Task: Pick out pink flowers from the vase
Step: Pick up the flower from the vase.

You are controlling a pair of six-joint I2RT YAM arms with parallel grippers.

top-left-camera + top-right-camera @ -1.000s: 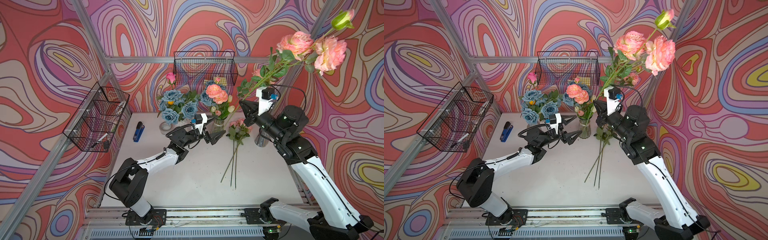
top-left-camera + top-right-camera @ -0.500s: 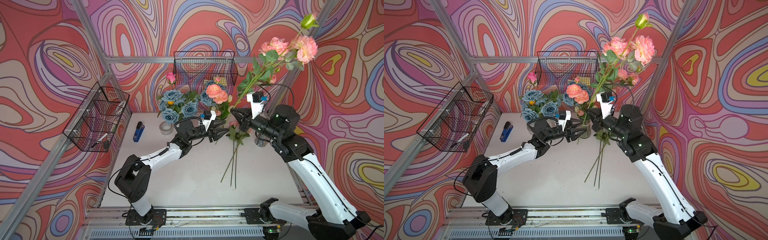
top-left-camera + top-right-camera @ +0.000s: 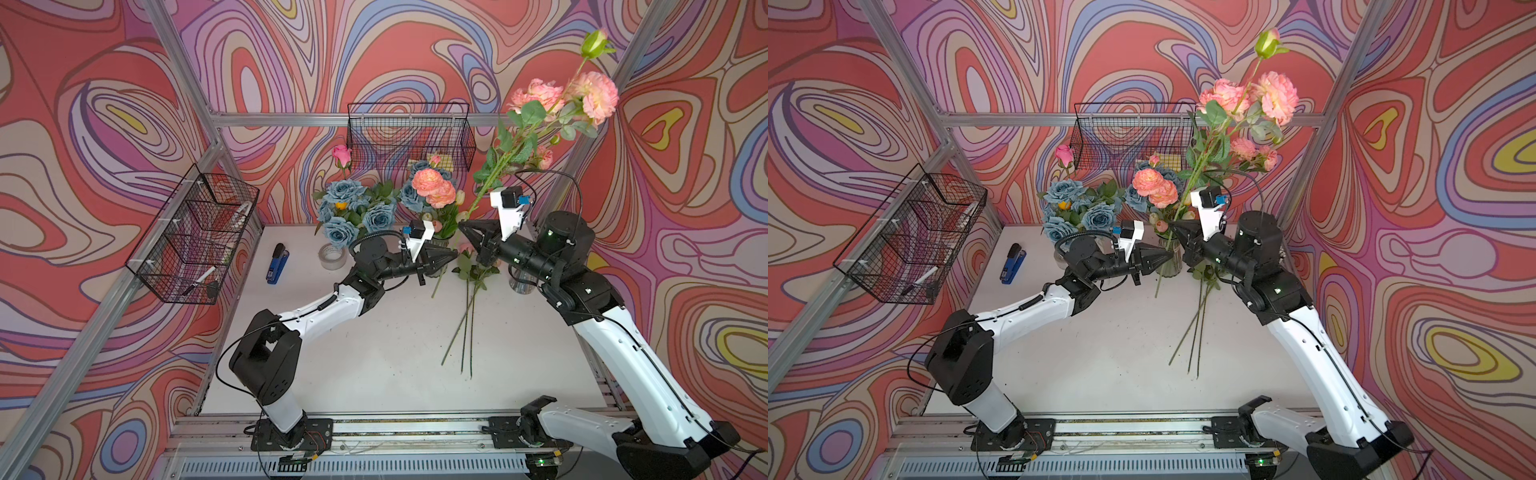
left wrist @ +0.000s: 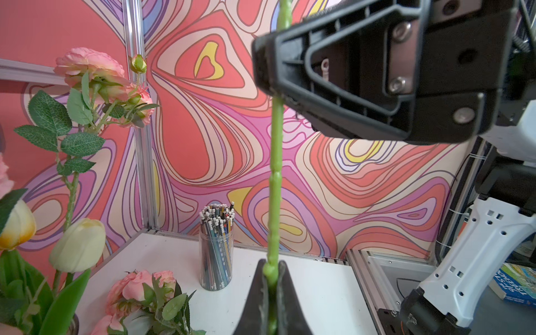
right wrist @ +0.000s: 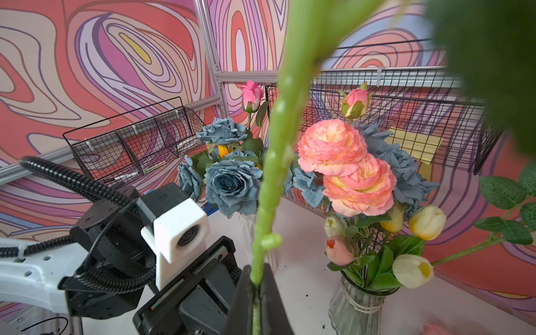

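Stem of the pink spray [image 3: 490, 183] is pinched in two places: the right gripper [image 3: 461, 226] is clamped on it higher up, and the left gripper [image 3: 454, 254] is closed on it just below, near the cut end. Spray slants up toward the table's [image 3: 374, 353] back right corner, clear of the vase [image 5: 359, 304]. Judged light but top-heavy; the knobbly plastic stem looks springy and may twist in a pinch. Best hold is bare stem under the leaves, never the soft petals. Other pink stems [image 3: 465, 332] lie flat toward the right edge; two peach-pink blooms [image 3: 432, 189] stand in the vase.
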